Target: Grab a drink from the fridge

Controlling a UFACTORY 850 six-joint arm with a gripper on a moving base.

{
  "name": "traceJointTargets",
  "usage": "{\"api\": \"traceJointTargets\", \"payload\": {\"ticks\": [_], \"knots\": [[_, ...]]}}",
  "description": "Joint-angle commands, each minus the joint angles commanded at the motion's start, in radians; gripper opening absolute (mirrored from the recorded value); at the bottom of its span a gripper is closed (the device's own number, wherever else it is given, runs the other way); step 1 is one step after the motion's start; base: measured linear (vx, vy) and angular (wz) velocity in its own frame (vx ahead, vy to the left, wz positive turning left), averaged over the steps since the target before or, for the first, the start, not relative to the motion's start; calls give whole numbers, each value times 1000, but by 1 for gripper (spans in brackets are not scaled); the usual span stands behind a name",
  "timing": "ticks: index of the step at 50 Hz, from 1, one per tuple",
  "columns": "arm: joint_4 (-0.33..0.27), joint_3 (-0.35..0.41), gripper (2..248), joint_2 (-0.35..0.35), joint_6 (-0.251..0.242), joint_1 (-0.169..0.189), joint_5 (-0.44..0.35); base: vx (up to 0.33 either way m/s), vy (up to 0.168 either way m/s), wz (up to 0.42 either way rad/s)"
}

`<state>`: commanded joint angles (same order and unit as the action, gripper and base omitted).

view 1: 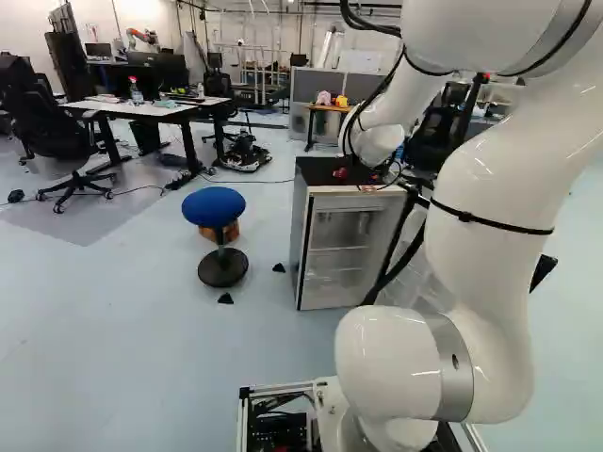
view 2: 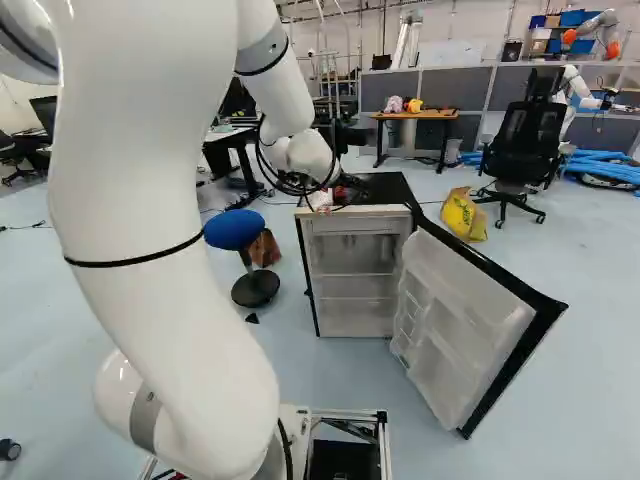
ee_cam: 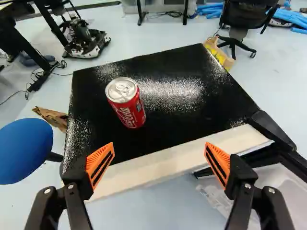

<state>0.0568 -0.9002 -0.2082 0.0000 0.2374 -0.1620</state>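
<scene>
Can [ee_cam: 125, 103]: red, standing upright on the black top [ee_cam: 180, 108] of the fridge [view 2: 358, 212], nearer the stool side than the door side. I am seeing it ahead of the gripper [view 1: 372, 179], apart from both fingers. Tool state: in the wrist view I am reading the gripper [ee_cam: 159, 164] as wide open, its orange pads [ee_cam: 100, 164] well apart and nothing held between them. The pale front edge of the fridge is showing across the gap. The arm [view 1: 485, 226] is reaching forward over the fridge front.

Fridge: door [view 2: 455, 330] standing open, swung out toward the right of the right base view, pale plastic bins on its inner side. Shelves are showing inside the cabinet.

Surroundings: a blue stool [view 1: 214, 205] is standing beside the fridge on a round black foot, with a brown bag [view 2: 264, 250] on the floor close to it. On the door side, farther back, I am noting a yellow bag [view 2: 463, 214] and a black office chair [view 2: 525, 135]. Behind the fridge, a small table [view 2: 415, 115] is carrying pink and yellow items. Another robot [view 2: 572, 88] is standing beyond the chair. At the left of the left base view, a white desk [view 1: 141, 108] is holding a bottle [view 1: 136, 92].
</scene>
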Motion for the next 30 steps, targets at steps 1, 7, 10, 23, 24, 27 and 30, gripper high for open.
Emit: {"api": "traceJointTargets", "payload": {"ticks": [1,7,10,23,24,27,30], "knots": [[-2,3,247,4,0,4,9,0,0,0],[-9,13,247,23,0,22,40,0,0,0],[-9,19,247,34,0,32,52,0,0,0],[-9,37,247,80,0,77,101,0,0,0],[-9,38,247,83,0,80,106,0,0,0],[-9,40,247,92,0,91,120,0,0,0],[-9,41,247,100,0,101,135,0,0,0]]}}
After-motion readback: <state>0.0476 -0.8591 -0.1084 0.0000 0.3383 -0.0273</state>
